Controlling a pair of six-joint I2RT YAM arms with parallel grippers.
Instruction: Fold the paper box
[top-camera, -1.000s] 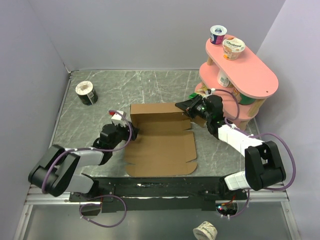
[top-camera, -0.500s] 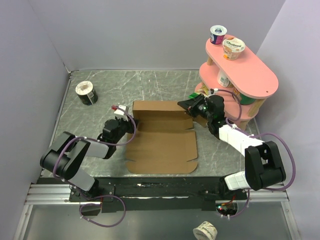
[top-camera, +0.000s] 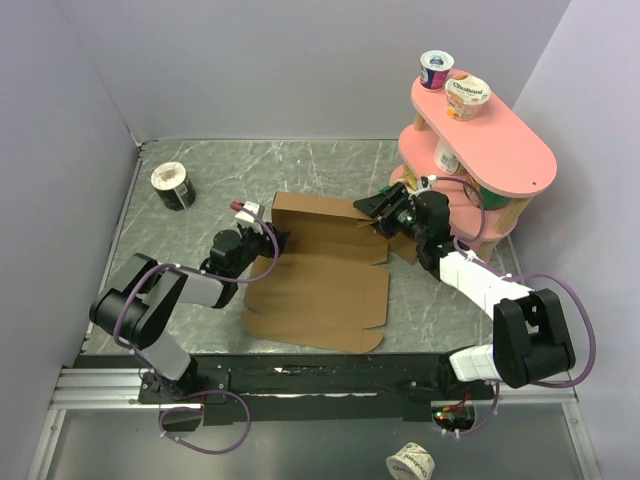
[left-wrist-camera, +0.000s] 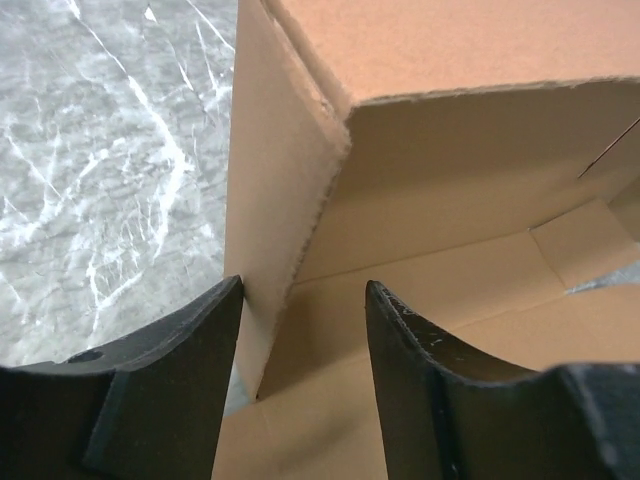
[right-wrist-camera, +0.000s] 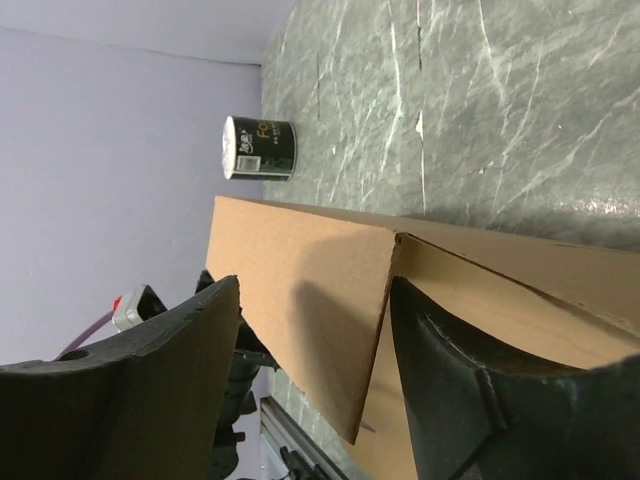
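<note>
Paper box (top-camera: 320, 295) sits mid-table, just ahead of the two arm bases, and is part-folded. It is plain brown cardboard, unprinted, with raw corrugated edges. Its large flat panel lies on the marbled grey-green table (top-camera: 200, 165), slightly askew to the near edge. The long back wall stands upright along the far side. A short side flap is raised at the back left corner and meets that wall.

Left gripper (top-camera: 268, 236) is at the back left corner of the box. In the wrist view its jaws are spread and the black fingers (left-wrist-camera: 170, 390) sit low in the frame. The upright side flap stands edge-on between them, close against the left finger with a clear gap to the right one. It is not pinched.

Right gripper (top-camera: 385, 212) is at the back right corner. In the wrist view its jaws are spread wide, with a folded end flap between the fingers (right-wrist-camera: 480, 400). Whether either pad touches the cardboard cannot be told.

A dark can (top-camera: 172, 185) with a pale top stands at the far left of the table, well apart from the box. A pink tiered shelf (top-camera: 500, 150) stands at the far right, just behind the right gripper. Two yogurt cups (top-camera: 436, 70) sit on its top tier, both upright. Another cup (top-camera: 410, 462) lies off the table, in front of the arm bases.
</note>
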